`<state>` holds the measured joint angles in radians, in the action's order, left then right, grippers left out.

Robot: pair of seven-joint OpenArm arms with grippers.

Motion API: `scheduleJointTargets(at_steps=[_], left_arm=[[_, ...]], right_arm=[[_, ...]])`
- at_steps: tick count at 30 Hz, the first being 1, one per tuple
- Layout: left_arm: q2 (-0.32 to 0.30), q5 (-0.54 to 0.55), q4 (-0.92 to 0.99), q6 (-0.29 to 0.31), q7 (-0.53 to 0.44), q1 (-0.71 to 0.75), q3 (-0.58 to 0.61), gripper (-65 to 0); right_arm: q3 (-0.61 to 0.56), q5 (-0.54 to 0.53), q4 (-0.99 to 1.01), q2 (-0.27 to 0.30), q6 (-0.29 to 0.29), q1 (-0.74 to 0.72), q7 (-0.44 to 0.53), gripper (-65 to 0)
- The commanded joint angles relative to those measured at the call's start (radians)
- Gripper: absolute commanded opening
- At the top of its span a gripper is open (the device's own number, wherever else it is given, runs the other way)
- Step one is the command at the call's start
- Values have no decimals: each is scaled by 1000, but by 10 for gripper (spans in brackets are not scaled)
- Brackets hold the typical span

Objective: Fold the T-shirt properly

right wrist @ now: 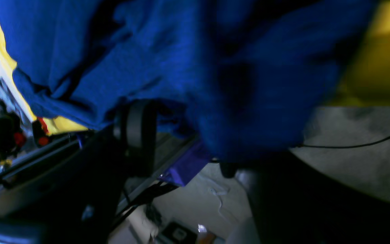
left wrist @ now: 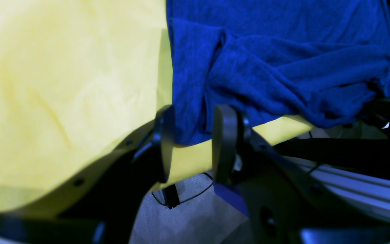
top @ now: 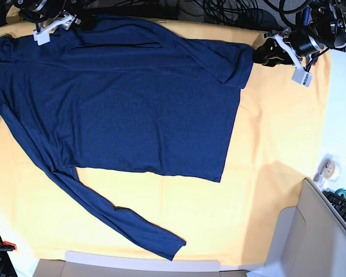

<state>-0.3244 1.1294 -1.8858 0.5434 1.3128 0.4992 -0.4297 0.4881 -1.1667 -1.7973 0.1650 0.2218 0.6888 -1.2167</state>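
Base view: shirt (top: 121, 92) lies spread, barely folded; left claw (left wrist: 191, 135) straddles its hem, right claw's (right wrist: 181, 135) about half open.

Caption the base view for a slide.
Navy T-shirt spread flat on a yellow-orange cloth, one sleeve trailing diagonally toward the near edge.

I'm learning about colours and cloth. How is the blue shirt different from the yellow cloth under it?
The T-shirt is dark navy; the yellow cloth is bright yellow-orange. The T-shirt has long sleeves, one trailing toward the table's front; the yellow cloth is a plain sheet. The T-shirt is smaller and lies on top; the yellow cloth spreads wider beneath. Both lie mostly flat.
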Motion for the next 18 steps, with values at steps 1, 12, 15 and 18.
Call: scheduleJointTargets(at_steps=[1,12,15,18], left_arm=[[-11,19,-13,2,1,2,-2,-466],[-11,19,-13,2,1,2,-2,-466],[-11,19,-13,2,1,2,-2,-466],[-11,19,-13,2,1,0,-2,-466]], right_arm=[[-1,-15,-14,9,14,-5,18,-392],[-6,-6,-22,8,15,-57,18,-650],[-9,-72,-25,8,15,-76,18,-650],[-16,-144,-25,8,15,-113,18,-650]])
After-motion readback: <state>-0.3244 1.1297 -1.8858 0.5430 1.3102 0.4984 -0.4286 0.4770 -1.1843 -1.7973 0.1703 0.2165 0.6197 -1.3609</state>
